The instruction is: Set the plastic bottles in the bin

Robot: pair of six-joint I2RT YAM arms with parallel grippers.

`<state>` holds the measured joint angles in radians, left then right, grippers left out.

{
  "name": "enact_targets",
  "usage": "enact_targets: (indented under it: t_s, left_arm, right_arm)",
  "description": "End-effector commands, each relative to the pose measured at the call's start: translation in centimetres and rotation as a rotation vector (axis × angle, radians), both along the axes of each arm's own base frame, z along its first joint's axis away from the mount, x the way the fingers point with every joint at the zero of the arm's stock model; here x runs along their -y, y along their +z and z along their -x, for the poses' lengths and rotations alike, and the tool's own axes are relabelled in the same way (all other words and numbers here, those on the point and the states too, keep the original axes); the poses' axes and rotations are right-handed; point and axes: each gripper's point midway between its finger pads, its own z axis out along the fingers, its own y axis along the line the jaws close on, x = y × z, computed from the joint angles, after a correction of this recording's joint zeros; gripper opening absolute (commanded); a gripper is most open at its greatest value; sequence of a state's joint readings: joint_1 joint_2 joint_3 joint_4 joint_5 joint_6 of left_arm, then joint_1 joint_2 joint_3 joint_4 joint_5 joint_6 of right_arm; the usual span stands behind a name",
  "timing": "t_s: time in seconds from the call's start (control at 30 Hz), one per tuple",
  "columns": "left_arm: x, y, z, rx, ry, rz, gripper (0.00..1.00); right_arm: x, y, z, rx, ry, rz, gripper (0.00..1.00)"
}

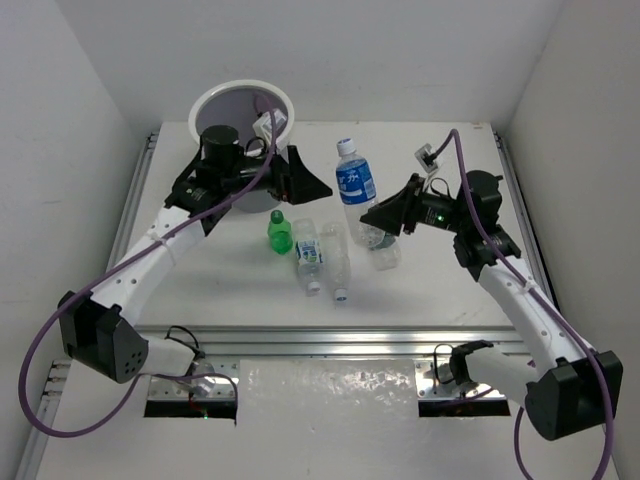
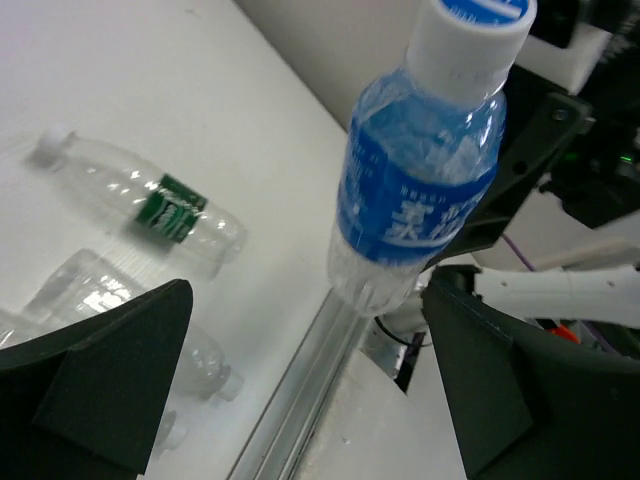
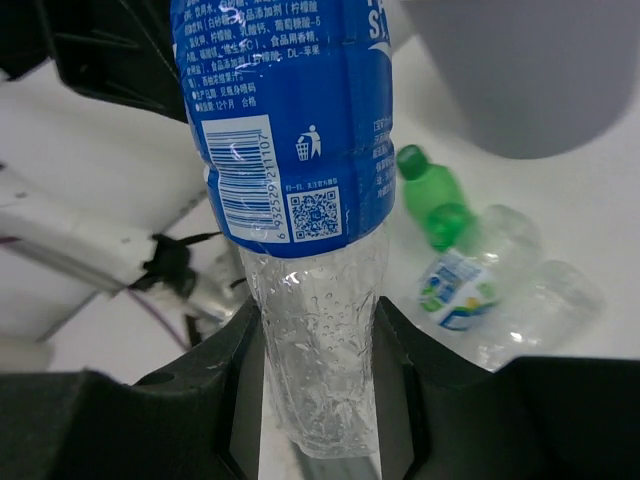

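Observation:
My right gripper (image 1: 383, 220) (image 3: 315, 400) is shut on the clear lower end of a blue-labelled, white-capped plastic bottle (image 1: 355, 183) (image 3: 290, 150), held tilted above the table. My left gripper (image 1: 312, 185) (image 2: 310, 400) is open and empty just left of that bottle, which fills only the upper right-centre part of its wrist view (image 2: 420, 190). The grey bin (image 1: 215, 95) (image 3: 530, 80) stands at the back left, behind the left arm. On the table lie a green bottle (image 1: 280, 232) (image 3: 432, 192), a clear bottle with a blue-white label (image 1: 308, 255) (image 3: 460, 290), and a clear bottle with a dark-green label (image 2: 140, 200).
One more clear bottle lies in the cluster at the table's middle (image 1: 338, 262). A metal rail (image 1: 340, 340) runs along the table's near edge. White walls close in the left, right and back.

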<state>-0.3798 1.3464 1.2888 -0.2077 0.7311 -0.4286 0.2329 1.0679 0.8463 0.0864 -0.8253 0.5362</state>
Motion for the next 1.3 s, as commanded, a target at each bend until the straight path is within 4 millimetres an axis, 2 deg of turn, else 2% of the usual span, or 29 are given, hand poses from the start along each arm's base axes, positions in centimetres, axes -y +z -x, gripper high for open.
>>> enact_targets:
  t_s: [0.0,0.17,0.27,0.3,0.33,0.4,0.43,0.47,0.5,0.53,0.57,0.6,0.63,0.67,0.7,0.73,0.77,0.8,0.83,0.93,0.97,1.0,1.03,1.13,1.17,1.2,1.23,1.27]
  left_arm:
    - [1.8,4.6,2.7,0.160,-0.190,0.134,1.00]
    - [3.3,5.0,5.0,0.193,-0.307,0.194,1.00]
    - [4.1,4.7,5.4,0.171,-0.334,0.227,1.00]
    - [4.4,4.3,4.9,0.149,-0.329,0.224,0.98]
    - [4.6,4.6,4.9,0.152,-0.343,0.230,0.96]
    - [5.1,5.0,5.0,0.150,-0.365,0.245,0.67]
    - [5.2,5.3,4.7,0.154,-0.352,0.248,0.45]
    - [5.2,5.5,4.4,0.148,-0.333,0.245,0.24]
    - [5.0,6.0,3.2,0.151,-0.259,0.219,0.00]
    - [4.8,6.4,2.4,0.165,-0.210,0.197,0.00]
    - [4.4,6.6,1.3,0.173,-0.147,0.173,0.00]
    - [3.7,7.0,0.0,0.198,-0.069,0.143,0.00]
    - [1.4,7.3,-2.8,0.165,0.131,0.088,0.00]
    - [-0.4,7.4,-4.5,0.155,0.246,0.054,0.00]
    - [-2.3,7.5,-6.1,0.147,0.358,0.020,0.00]
    - [-7.0,7.8,-8.9,0.128,0.608,-0.049,0.00]
    - [-9.5,7.8,-10.2,0.124,0.723,-0.084,0.00]
    - [-11.5,8.2,-11.3,0.122,0.808,-0.108,0.00]
    - [-15.3,8.4,-12.9,0.134,0.947,-0.137,0.00]
    - [-19.5,8.1,-16.7,0.133,1.087,-0.196,0.00]
    - [-19.9,7.9,-17.6,0.135,1.097,-0.215,0.00]
    - [-20.0,7.1,-19.6,0.128,1.102,-0.239,0.00]
    - [-20.5,6.7,-20.6,0.122,1.120,-0.262,0.00]
    - [-21.0,4.8,-23.6,0.065,1.119,-0.340,0.35]
    - [-20.8,4.7,-24.8,0.061,1.104,-0.341,0.62]
    - [-20.8,3.8,-24.7,0.028,1.096,-0.359,0.71]
    - [-20.6,3.7,-24.7,0.023,1.085,-0.349,0.83]
    - [-20.6,3.7,-24.7,0.023,1.085,-0.349,0.83]
  right_arm:
    - [-2.1,3.2,4.0,0.046,0.257,-0.127,0.09]
    - [-3.0,4.5,4.6,0.066,0.291,-0.138,0.10]
    - [-3.4,4.9,4.8,0.067,0.322,-0.142,0.11]
    - [-3.7,5.2,5.2,0.080,0.344,-0.145,0.11]
    - [-3.9,5.3,5.2,0.080,0.347,-0.144,0.13]
    - [-4.0,5.5,5.1,0.078,0.347,-0.141,0.15]
    - [-4.0,5.4,5.1,0.076,0.347,-0.139,0.18]
    - [-3.9,5.3,4.9,0.072,0.334,-0.135,0.36]
    - [-3.8,5.0,4.5,0.071,0.309,-0.125,0.46]
    - [-3.7,4.8,4.6,0.069,0.307,-0.118,0.59]
    - [-3.5,4.7,4.0,0.068,0.267,-0.109,0.98]
    - [-3.0,3.6,3.6,0.006,0.225,-0.085,0.99]
    - [-2.4,3.5,2.7,0.034,0.177,-0.048,0.99]
    - [-1.1,2.7,0.2,0.022,-0.003,0.007,0.99]
    - [0.5,0.8,-0.7,-0.080,-0.131,0.095,0.99]
    - [2.2,-0.2,-2.1,-0.098,-0.254,0.165,0.99]
    - [5.4,-1.8,-4.3,-0.126,-0.473,0.263,0.99]
    - [6.9,-2.9,-4.2,-0.175,-0.544,0.329,0.99]
    - [7.8,-3.6,-4.5,-0.185,-0.587,0.368,0.99]
    - [8.6,-5.8,-5.1,-0.226,-0.611,0.449,0.99]
    - [8.6,-6.2,-5.4,-0.226,-0.608,0.459,0.99]
    - [8.6,-7.6,-5.6,-0.242,-0.597,0.489,0.99]
    - [8.6,-8.3,-5.8,-0.250,-0.595,0.502,0.99]
    - [8.6,-11.2,-6.8,-0.297,-0.577,0.572,0.99]
    - [8.6,-12.2,-6.7,-0.327,-0.562,0.600,0.99]
    - [8.1,-13.4,-7.2,-0.365,-0.536,0.628,0.99]
    - [7.5,-15.7,-7.8,-0.417,-0.497,0.684,0.99]
    - [7.1,-15.7,-7.7,-0.413,-0.487,0.686,0.99]
